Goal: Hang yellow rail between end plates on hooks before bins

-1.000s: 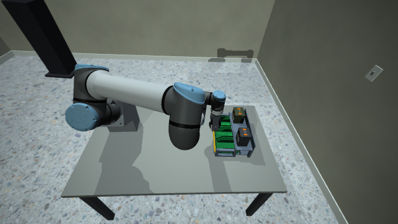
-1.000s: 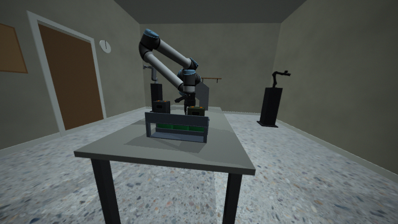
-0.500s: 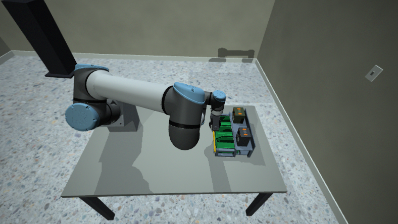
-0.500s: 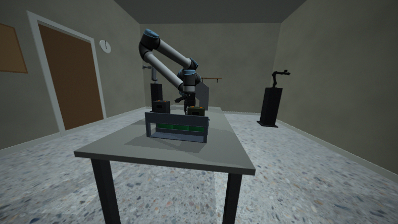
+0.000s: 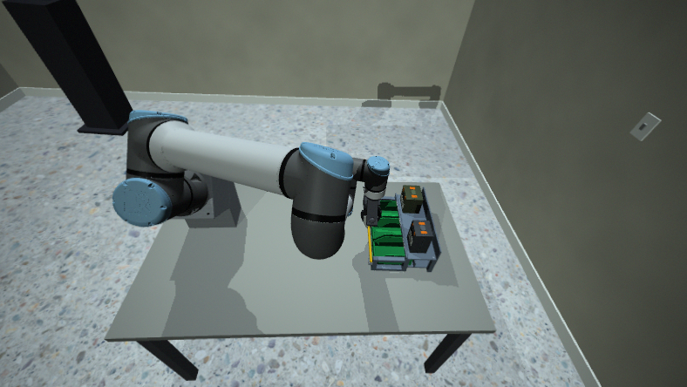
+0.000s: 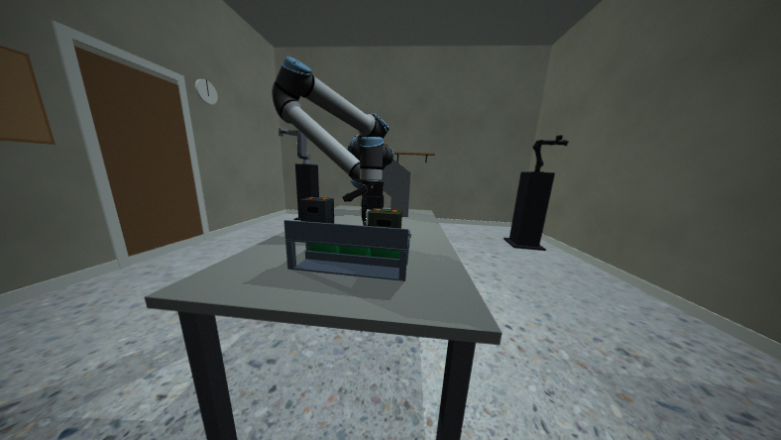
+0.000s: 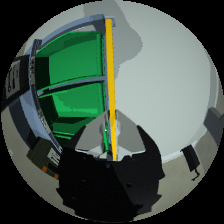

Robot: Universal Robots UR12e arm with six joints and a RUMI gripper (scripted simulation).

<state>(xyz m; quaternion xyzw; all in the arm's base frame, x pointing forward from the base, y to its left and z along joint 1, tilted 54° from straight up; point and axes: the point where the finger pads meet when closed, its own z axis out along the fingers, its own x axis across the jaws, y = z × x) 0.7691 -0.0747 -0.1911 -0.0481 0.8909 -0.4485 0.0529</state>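
The yellow rail (image 7: 111,85) is a thin straight bar that runs along the front edge of the green bins (image 7: 75,95). In the top view the rail (image 5: 369,242) shows as a thin yellow strip at the left side of the grey rack (image 5: 404,230). My gripper (image 7: 112,110) (image 5: 370,218) is shut on the rail near its closer end, right above the rack's front edge. The rail's far end reaches a grey end plate (image 7: 109,21). The hooks are mostly hidden, so I cannot tell whether the rail sits between the plates. In the exterior view the gripper (image 6: 365,210) stands behind the rack (image 6: 347,248).
Two dark boxes with orange marks (image 5: 412,198) (image 5: 420,235) sit on the rack behind the bins. The rack stands near the table's right side. A black pedestal (image 6: 529,210) stands on the floor away from the table.
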